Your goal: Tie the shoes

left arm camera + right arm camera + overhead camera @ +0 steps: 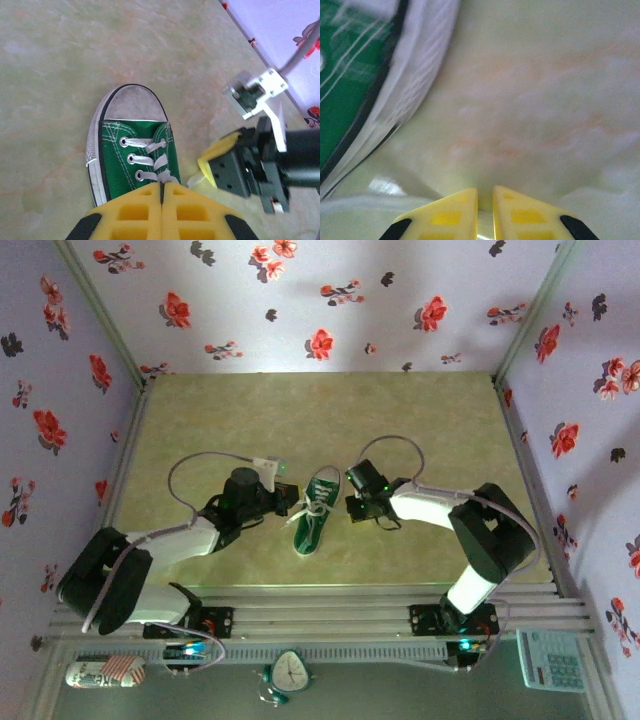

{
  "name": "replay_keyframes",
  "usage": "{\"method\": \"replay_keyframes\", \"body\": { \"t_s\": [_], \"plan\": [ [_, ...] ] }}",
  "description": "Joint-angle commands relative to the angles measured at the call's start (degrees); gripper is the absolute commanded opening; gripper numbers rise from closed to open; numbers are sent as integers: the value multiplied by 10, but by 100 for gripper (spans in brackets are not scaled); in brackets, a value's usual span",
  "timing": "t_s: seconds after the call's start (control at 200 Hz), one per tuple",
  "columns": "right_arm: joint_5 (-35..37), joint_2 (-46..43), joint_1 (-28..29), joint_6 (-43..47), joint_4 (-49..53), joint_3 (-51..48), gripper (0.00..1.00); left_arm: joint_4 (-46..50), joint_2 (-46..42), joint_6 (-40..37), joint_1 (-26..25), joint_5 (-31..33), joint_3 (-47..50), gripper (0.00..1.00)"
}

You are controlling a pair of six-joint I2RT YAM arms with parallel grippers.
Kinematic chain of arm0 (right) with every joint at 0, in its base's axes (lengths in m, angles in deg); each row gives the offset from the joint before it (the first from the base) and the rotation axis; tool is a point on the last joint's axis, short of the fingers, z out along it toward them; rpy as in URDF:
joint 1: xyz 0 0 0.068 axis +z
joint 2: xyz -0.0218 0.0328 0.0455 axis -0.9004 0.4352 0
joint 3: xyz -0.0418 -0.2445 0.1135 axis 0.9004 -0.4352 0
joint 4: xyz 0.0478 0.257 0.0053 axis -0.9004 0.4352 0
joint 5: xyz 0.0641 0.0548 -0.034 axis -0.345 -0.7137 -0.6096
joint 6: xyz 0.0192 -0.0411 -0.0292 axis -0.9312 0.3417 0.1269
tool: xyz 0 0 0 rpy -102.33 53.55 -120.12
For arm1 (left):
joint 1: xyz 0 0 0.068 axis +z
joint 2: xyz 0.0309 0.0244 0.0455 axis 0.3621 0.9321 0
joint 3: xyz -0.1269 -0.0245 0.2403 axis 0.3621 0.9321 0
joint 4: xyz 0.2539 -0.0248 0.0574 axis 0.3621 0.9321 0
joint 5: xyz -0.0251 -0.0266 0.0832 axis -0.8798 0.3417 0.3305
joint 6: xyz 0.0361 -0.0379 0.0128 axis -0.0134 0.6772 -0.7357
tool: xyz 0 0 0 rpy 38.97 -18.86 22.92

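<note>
**Top view.** One shoe point(315, 512) lies mid-desk between the two arms, toe toward the far wall. The desk point(420, 430) is pale marbled green. Left gripper point(287, 502) sits just beside the shoe's left flank, and right gripper point(352, 507) is near its right flank. The jaws are too small here to read. Past the desk's near edge there is one clock point(290, 670), one can point(105, 673) and one keypad point(550, 660).

**Left wrist view.** Shoe point(132, 150) seen close, with green canvas and a grey-white toe cap point(135, 105) pointing away. The heel end is hidden under the yellow fingers. Three crossings of the laces point(145, 160) can be counted, and the rest are covered. Left gripper point(161, 200) has its jaws pressed together, with the seam right at the laces by the tongue. I cannot tell whether a strand is nipped. One yellow finger point(218, 149) of the right gripper shows just beside the shoe's right side.

**Right wrist view.** Right gripper point(485, 200) has its jaws a thin slit apart, with nothing made out in the slit. Shoe point(350, 85) is at upper left, blurred and cut off by the frame, showing its green side and white sole rim. A pale blurred band runs along the lower left. It may be lace, but I cannot tell.

**Count.** One shoe, two arms, two grippers.
</note>
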Motion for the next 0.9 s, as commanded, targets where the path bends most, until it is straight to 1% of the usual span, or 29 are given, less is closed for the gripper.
{"method": "replay_keyframes", "body": {
  "t_s": [0.0, 0.08, 0.11, 0.145, 0.19, 0.24, 0.295, 0.34, 0.435, 0.5, 0.565, 0.715, 0.895],
  "plan": [
    [-88, -28, 45, -14, 40, -27, 16, 10, 10, 18, 4, -3, -15, 0],
    [-125, -59, 63, -14, 26, -40, 17, 9, 14, 18, 4, -3, -15, 0],
    [-128, -74, 63, -17, 14, -48, 16, 8, 16, 18, 4, -3, -16, 0],
    [-116, -96, 62, -22, 0, -57, 16, 6, 19, 18, 3, -4, -17, 0],
    [-84, -125, 59, -30, -10, -62, 17, 2, 23, 18, 4, -6, -17, 0],
    [-24, -155, 58, -46, -20, -67, 20, -4, 27, 18, 4, -10, -17, 0],
    [36, -177, 57, -70, -26, -66, 22, -14, 28, 17, 3, -14, -16, 0],
    [56, -183, 57, -88, -26, -58, 22, -21, 27, 14, 1, -16, -12, 0],
    [34, -167, 59, -132, -43, -41, 23, -17, 22, -5, -7, -12, -11, 0],
    [2, -155, 63, -165, -80, -43, 23, -5, 16, -22, -17, -1, -9, 0],
    [-12, -148, 66, -209, -123, -56, 23, 3, 10, -27, -24, 12, -5, 0],
    [-10, -131, 69, -340, -217, -93, 26, 1, 6, -24, -29, 22, 6, 0],
    [-6, -103, 82, -427, -292, -117, 28, -4, 5, -31, -35, 26, 7, 0]
  ]
}}
